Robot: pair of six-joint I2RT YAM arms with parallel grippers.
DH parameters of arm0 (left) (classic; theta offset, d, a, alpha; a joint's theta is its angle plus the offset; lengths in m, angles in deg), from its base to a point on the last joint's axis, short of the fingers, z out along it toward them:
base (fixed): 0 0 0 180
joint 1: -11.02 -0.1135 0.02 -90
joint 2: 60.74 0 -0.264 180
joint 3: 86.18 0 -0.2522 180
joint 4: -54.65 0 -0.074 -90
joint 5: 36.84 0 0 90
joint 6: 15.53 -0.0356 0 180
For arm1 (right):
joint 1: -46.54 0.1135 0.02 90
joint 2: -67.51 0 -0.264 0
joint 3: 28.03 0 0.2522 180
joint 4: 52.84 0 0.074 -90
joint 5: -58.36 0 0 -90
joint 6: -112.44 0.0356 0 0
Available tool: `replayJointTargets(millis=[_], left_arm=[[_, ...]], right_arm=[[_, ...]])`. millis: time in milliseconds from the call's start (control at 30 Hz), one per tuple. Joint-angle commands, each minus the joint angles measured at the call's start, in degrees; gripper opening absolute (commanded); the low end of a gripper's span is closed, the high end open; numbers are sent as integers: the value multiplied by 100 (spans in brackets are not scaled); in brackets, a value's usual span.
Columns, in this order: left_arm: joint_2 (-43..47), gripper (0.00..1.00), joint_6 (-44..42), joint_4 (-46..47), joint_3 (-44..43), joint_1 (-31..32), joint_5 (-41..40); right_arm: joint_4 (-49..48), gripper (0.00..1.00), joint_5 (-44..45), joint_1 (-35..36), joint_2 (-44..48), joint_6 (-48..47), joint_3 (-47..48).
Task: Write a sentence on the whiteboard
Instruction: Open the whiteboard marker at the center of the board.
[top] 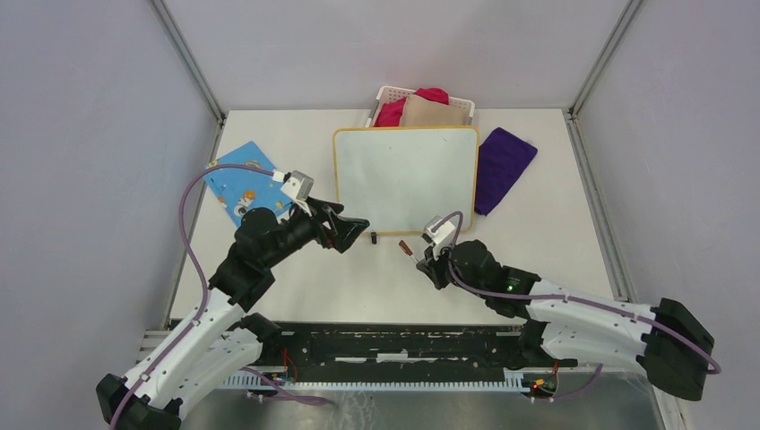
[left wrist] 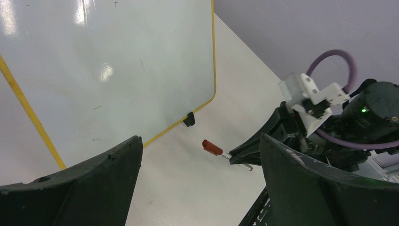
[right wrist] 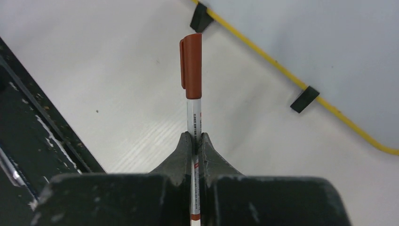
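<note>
Whiteboard (top: pixel 405 179) lies flat at the middle of the tabletop (top: pixel 556 242). Near its 6 o'clock edge, the right claw (right wrist: pixel 194 141) is clenched on a red-capped marker (right wrist: pixel 192 66), the cap sticking out past the fingers. At 7 o'clock the left claw (top: pixel 351 228) hovers released, jaws wide. A purple cloth (top: pixel 502 166) sits at 3 o'clock and a basket (top: pixel 387 94) at 12.

White arms (top: pixel 188 349), black joints (top: pixel 260 246), purple cables (left wrist: pixel 332 53).
</note>
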Motion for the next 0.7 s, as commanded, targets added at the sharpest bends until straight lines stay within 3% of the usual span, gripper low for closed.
replayJointTargets(millis=[0, 200, 400, 667], left_arm=[[10, 99, 100, 352, -200, 52, -103], [-109, 100, 782, 701, -438, 62, 124], [-703, 100, 1544, 956, -848, 187, 340], [-1477, 100, 1464, 1068, -1277, 1356, -518]], right_arm=[[-971, 0, -192, -21, 860, 130, -288], [-1741, 0, -305, 4, 1687, 226, -519], [-2321, 0, -282, 16, 1831, 291, -447], [-2689, 0, -252, 21, 1708, 372, -197]])
